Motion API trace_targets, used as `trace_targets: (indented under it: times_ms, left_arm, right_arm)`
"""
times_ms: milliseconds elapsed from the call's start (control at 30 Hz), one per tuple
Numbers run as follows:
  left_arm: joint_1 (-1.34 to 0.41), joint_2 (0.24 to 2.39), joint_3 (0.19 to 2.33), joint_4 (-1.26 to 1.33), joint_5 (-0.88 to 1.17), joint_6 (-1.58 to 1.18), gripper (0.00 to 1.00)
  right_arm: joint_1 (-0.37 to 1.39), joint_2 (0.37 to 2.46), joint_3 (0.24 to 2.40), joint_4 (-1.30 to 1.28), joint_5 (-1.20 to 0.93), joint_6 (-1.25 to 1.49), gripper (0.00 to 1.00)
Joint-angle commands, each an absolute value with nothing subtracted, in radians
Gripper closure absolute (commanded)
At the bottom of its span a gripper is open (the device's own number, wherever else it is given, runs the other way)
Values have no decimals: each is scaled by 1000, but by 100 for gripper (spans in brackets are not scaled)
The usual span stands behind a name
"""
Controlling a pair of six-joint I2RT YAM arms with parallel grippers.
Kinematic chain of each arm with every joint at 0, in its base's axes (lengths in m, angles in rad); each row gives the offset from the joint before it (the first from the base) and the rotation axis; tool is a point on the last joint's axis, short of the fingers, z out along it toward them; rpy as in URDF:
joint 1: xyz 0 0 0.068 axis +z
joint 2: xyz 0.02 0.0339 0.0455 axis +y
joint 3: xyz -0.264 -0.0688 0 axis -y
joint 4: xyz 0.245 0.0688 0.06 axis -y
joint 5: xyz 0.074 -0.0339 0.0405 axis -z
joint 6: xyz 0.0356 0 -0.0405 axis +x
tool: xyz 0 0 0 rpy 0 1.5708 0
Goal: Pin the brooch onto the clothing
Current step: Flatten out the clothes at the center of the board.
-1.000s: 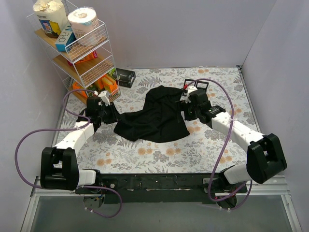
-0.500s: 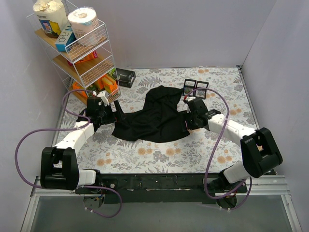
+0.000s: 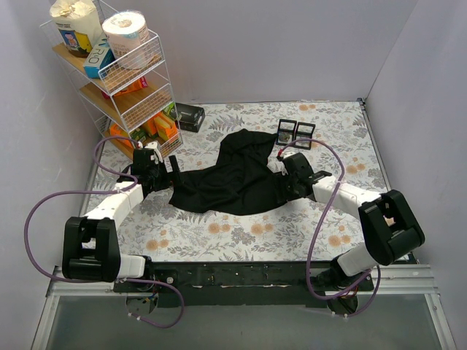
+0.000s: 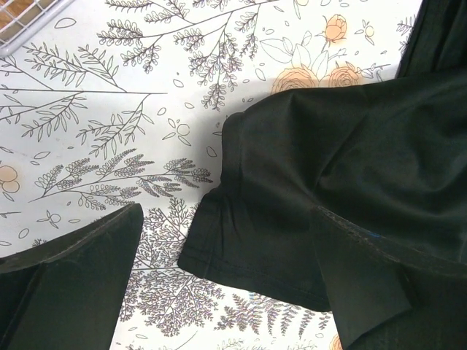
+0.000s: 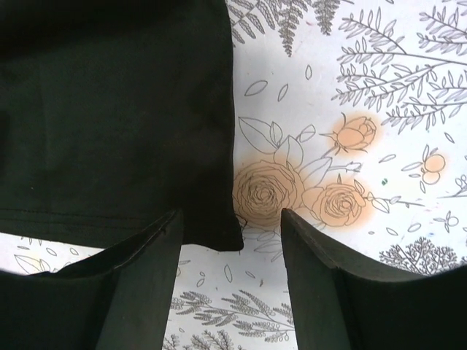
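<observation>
Clothing (image 3: 233, 182), matte black fabric, lies rumpled on floral-printed table (image 3: 241, 235).

Laboratory robot cell: plain panel walls (image 3: 292, 51) enclose a floral-covered bench (image 3: 241, 235); a wire rack (image 3: 135, 95) holds household goods.

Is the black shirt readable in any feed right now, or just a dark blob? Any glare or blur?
Top external: even light, no glare, but the T-shirt is a near-flat black mass, its folds barely showing. Left wrist: sharp; the sleeve edge and hem stand out clearly against the floral table cover. Right wrist: equally sharp, with the hem stitch line visible.
</observation>
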State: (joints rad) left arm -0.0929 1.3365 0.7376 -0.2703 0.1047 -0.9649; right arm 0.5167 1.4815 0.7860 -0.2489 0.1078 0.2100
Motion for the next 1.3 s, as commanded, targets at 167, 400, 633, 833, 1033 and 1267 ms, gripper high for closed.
trace_targets:
  times_ms: [167, 400, 633, 833, 1033, 1267]
  left_arm:
    - [-172, 1255, 744, -262, 89, -899, 2]
    - [-245, 1210, 722, -238, 38, -876, 2]
    - [-250, 1253, 739, -242, 205, -870, 2]
    - [-278, 1235, 718, -206, 272, -961, 2]
    - [-308, 1187, 669, -284, 187, -1110, 2]
    - [-321, 1030, 531, -360, 144, -1319, 3]
  right_arm:
    - [512, 1565, 804, -176, 75, 215, 46]
    - [511, 1588, 824, -167, 43, 219, 99]
    - [433, 1520, 819, -195, 74, 219, 99]
    - [325, 1445, 769, -213, 81, 187, 99]
    - [256, 1417, 733, -202, 38, 170, 99]
    - [242, 1414, 726, -181, 8, 160, 99]
